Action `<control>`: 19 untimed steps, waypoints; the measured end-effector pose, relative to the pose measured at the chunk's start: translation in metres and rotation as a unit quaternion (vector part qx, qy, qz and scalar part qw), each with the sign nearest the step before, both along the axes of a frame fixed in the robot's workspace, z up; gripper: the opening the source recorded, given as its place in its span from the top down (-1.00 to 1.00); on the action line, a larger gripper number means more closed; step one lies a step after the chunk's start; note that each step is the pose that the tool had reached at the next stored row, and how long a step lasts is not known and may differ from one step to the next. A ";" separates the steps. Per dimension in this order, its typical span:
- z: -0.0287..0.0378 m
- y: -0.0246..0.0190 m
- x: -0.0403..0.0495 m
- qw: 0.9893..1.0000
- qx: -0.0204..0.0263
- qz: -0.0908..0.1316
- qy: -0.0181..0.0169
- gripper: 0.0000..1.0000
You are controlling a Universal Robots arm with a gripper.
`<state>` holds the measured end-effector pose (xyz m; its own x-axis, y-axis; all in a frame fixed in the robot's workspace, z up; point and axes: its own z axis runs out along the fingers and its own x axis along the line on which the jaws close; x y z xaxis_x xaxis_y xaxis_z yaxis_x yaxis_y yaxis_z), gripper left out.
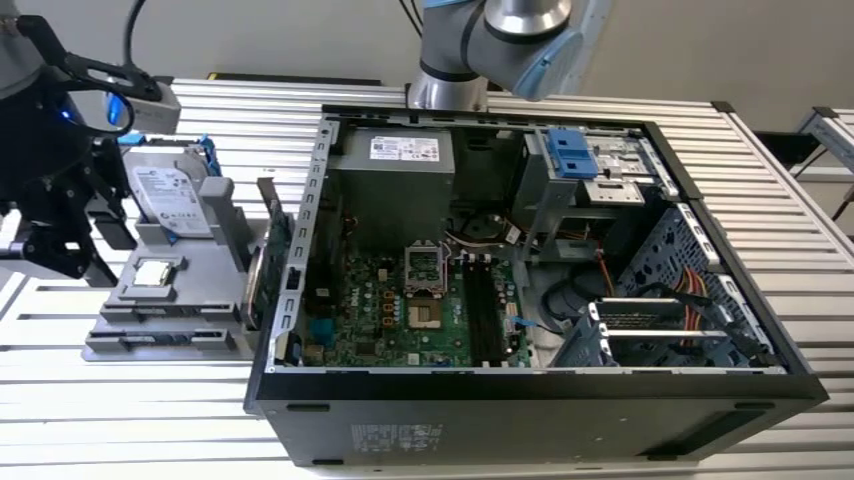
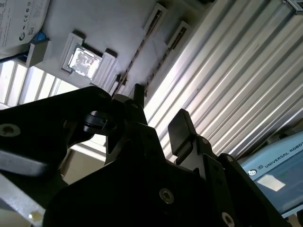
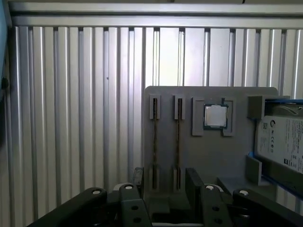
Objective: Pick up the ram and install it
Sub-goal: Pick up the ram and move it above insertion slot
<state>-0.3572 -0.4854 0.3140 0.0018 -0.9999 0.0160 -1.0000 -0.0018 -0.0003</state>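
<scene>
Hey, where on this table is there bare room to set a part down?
The table is bare in front of the gray holder, at the exterior view's lower left, and in a strip beside the open case on the exterior view's right. The holder is crowded with the hard drive and a chip; the case is packed.

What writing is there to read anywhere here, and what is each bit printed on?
Hard drive label: print too small to read.
Power supply sticker: too small to read.
Case sticker, near wall: too small to read.
Light-blue robot part in the second wrist view: a maker's name, left unquoted.
Ram, edge-on in the grey holder: no print shows.
</scene>
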 end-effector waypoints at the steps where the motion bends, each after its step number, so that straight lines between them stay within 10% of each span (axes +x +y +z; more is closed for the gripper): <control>1: -0.0012 0.0000 0.0000 1.000 0.000 0.000 0.000 -1.00; 19: -0.0312 -0.0028 0.0012 1.000 0.000 0.000 0.000 -1.00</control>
